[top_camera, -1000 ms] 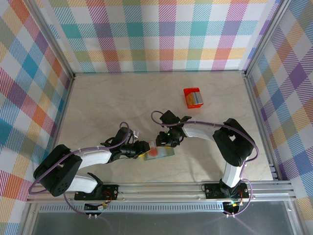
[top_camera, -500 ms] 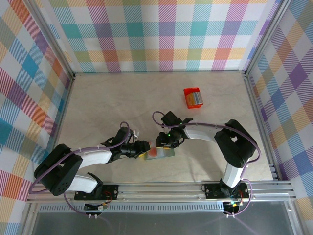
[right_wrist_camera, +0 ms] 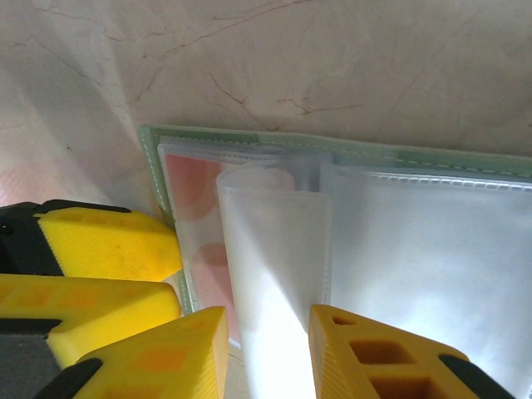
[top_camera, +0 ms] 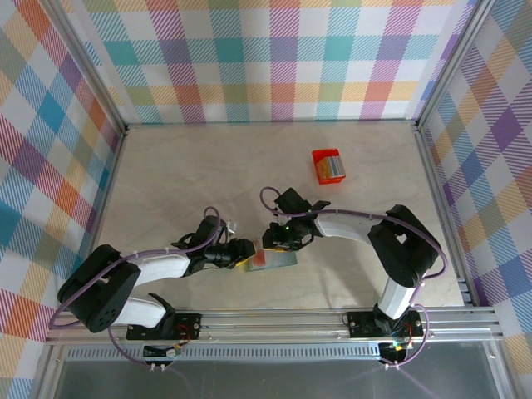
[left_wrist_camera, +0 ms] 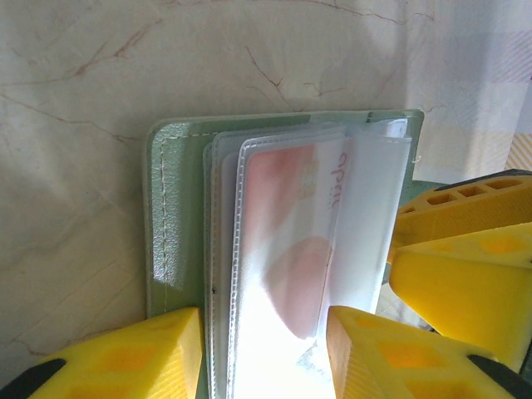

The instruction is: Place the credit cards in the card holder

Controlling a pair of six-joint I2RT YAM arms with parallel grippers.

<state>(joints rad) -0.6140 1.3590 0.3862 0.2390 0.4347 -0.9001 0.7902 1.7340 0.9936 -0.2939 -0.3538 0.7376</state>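
- Since a second ago the right gripper (top_camera: 277, 243) has eased closer over the card holder (top_camera: 274, 260) and its jaws have narrowed. The left arm looks unchanged.
- Left gripper (left_wrist_camera: 264, 332): low at the holder's left end, jaws apart astride the stack of clear sleeves. I cannot tell whether they pinch it or only bracket it. If that hold is loose, any tug from the other side would likely slide the holder.
- The holder lies open on the table (top_camera: 183, 174), between the two grippers. A red-marked card (left_wrist_camera: 287, 216) already sits inside one sleeve and could slip out if the pages are lifted steeply.
- Right gripper: jaws flank a curled clear sleeve (right_wrist_camera: 278, 249). I cannot tell whether it is truly clamped. Squeezing harder may crease the sleeve, and pulling may tear it.
- Both sets of yellow fingers sit just beside each other, so a sideways move risks a knock.
- Room: bare table behind the holder, the front rail (top_camera: 274, 320) near, and the red box (top_camera: 327, 165) well apart at far right.
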